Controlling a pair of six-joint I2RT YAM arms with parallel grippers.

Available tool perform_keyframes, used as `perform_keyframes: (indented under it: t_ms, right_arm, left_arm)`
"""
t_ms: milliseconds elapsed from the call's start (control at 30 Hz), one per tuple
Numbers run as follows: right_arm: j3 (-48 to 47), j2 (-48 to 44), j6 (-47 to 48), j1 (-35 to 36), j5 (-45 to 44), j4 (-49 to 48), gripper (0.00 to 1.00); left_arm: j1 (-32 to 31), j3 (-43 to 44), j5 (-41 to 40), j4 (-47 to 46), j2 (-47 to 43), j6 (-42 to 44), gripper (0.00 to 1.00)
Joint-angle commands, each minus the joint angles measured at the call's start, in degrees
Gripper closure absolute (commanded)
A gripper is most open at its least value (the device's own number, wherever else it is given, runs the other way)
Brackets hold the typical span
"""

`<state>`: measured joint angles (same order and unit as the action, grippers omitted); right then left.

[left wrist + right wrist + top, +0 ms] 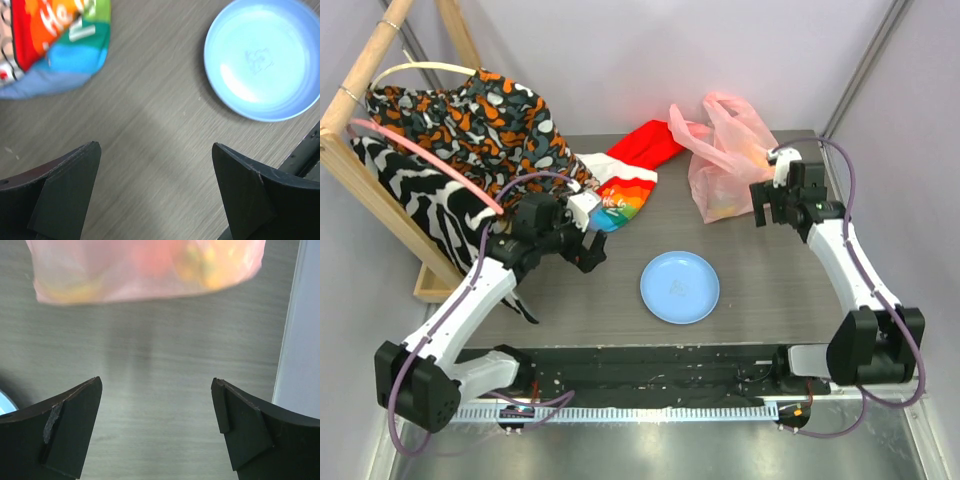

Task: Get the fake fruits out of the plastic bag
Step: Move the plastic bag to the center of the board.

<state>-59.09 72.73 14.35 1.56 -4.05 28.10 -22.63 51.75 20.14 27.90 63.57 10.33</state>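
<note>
My right jaws stand wide apart with nothing between them, hanging over bare worktop (pixel 150 380). Just past their tips sits the plastic bag (pixel 145 270), and I see no contact with it. Through its pink film the fake fruits (pixel 215 265) show only as blurred yellow, orange and reddish patches, so I cannot tell one from another; all of them are inside the bag. From the top camera, the bag is beyond the plate (pixel 680 287) and to its right, slumped on the worktop with its handle loops up. The right arm (pixel 840 250) reaches in from the plate's right side, its head just beside the bag's near right edge. My left jaws are also spread wide and hold nothing, with plain grey worktop between them. They hover to the left of the plate, which fills the upper right corner of the left wrist view. The rainbow-striped cloth (pixel 620 200) lies beyond the plate and to its left, just ahead of the left jaws and apart from them. Further back from the plate, touching that cloth, is a red cloth (pixel 645 145), which reaches towards the bag. Well to the left of the plate, patterned garments (pixel 470 120) in orange-black and zebra stripes hang over a wooden rack (pixel 365 70), behind the left arm (pixel 470 300).
</note>
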Motion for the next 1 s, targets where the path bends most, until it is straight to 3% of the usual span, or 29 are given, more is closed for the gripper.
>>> perform_keyframes:
  t_ms: [0, 133, 333, 500, 767, 867, 900, 933, 967]
  right_arm:
    - [-11.3, 6.1, -1.2, 0.5, 5.4, -1.8, 0.00]
    - [-17.5, 10.0, 6.4, 0.5, 17.5, -0.7, 0.00]
    - [-25.7, 18.7, 5.6, 3.5, 18.6, -6.6, 0.04]
    - [-28.8, 26.4, 11.6, 10.5, 11.5, -13.1, 0.04]
    - [-33.9, 36.8, 11.6, 12.8, -5.5, -22.7, 0.10]
    - [-34.1, 38.5, 13.3, 12.8, -6.2, -23.4, 0.46]
    - [-33.7, 38.6, 13.7, 12.8, -6.2, -23.2, 0.66]
    - [-33.4, 38.5, 13.7, 12.9, -6.4, -23.1, 0.94]
    - [-33.0, 38.0, 13.4, 12.9, -6.2, -22.9, 0.99]
  left_arm:
    - [-1.8, 6.0, 1.9, -0.4, 1.5, 0.5, 0.00]
    - [-4.3, 10.1, 1.9, 4.6, 4.2, 1.5, 0.00]
    - [-5.1, 13.3, 2.3, 4.1, 5.1, 0.1, 0.00]
    - [-5.5, 17.3, 4.5, 4.5, 6.7, -5.2, 0.00]
    - [-5.6, 16.5, 2.5, -0.5, 7.8, -13.4, 0.00]
    - [-5.5, 17.0, 2.8, -1.1, 8.2, -13.8, 0.00]
    - [-5.5, 17.2, 2.9, -1.1, 8.5, -14.2, 0.00]
    - [-5.6, 17.4, 3.0, -1.5, 8.8, -14.5, 0.00]
    - [-5.6, 17.8, 2.8, -1.9, 8.9, -14.6, 0.00]
